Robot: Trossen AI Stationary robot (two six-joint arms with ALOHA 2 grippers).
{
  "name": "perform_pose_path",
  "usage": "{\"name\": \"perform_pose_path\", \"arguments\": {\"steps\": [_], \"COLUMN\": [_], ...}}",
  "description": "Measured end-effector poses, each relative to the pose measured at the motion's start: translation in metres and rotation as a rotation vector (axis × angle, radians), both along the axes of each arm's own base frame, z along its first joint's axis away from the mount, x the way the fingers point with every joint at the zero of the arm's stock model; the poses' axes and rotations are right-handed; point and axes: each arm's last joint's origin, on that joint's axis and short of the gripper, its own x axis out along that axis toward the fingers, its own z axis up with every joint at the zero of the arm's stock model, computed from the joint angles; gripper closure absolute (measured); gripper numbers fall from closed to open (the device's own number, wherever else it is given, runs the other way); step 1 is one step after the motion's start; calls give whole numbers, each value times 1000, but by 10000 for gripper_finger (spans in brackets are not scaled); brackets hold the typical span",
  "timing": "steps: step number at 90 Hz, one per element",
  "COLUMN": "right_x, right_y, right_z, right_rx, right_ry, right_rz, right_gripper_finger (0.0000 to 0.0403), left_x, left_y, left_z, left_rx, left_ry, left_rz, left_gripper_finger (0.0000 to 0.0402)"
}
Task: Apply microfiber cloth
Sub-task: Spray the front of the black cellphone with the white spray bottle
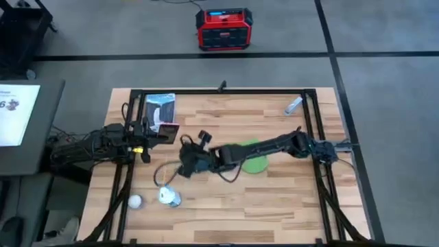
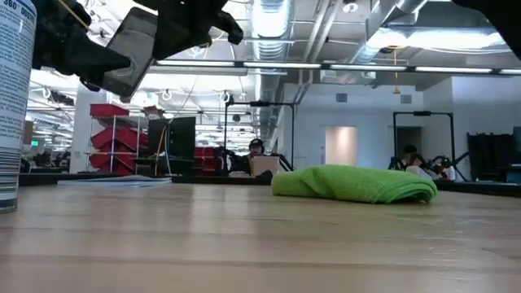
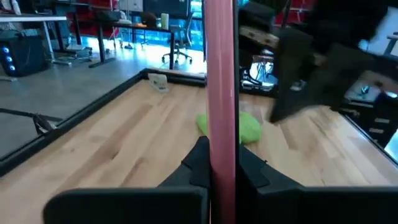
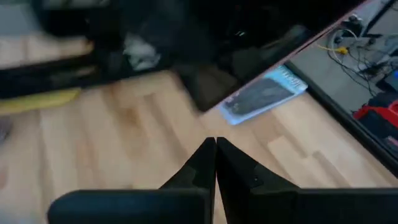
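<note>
Cloth-wise, the one microfiber cloth [image 1: 256,163] sits bunched on the table [image 1: 274,206] right of center, partly under the right arm and well apart from both grippers. Right gripper [image 1: 186,159] hovers left of it, fingers [image 4: 214,163] pressed together, empty. Left gripper [image 1: 159,132] is clamped on the one phone [image 3: 221,93], held edge-on in the air above the wood. One white ball [image 1: 135,201] and one can [image 1: 169,197] near the front left; the can's label is cut off in the low view.
</note>
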Motion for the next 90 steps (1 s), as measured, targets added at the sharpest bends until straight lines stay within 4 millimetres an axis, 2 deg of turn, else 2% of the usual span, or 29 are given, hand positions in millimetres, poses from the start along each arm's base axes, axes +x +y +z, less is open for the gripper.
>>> {"name": "perform_pose_path", "arguments": {"steps": [12,25,36,49,59,90], "right_x": [-8,-25,-35,-32,-28,-27], "right_y": [5,20,35,46,48,56], "right_z": [14,37,48,60,67,72], "right_rx": [-20,-67,-40,161,190,238], "right_ry": [-10,-18,-25,-88,-158,-204], "right_rz": [-14,-37,27,311,425,545], "right_gripper_finger": [403,403,403,403,403,403], "left_x": [0,0,0,0,0,0], "left_y": [0,0,0,0,0,0], "left_z": [0,-1,-1,-1,-1,-1], "left_rx": [-1,-2,5,5,-2,-3], "left_ry": [2,12,13,14,12,15], "left_rz": [0,0,0,-1,-1,-1], "left_gripper_finger": [399,399,399,399,399,399]}}
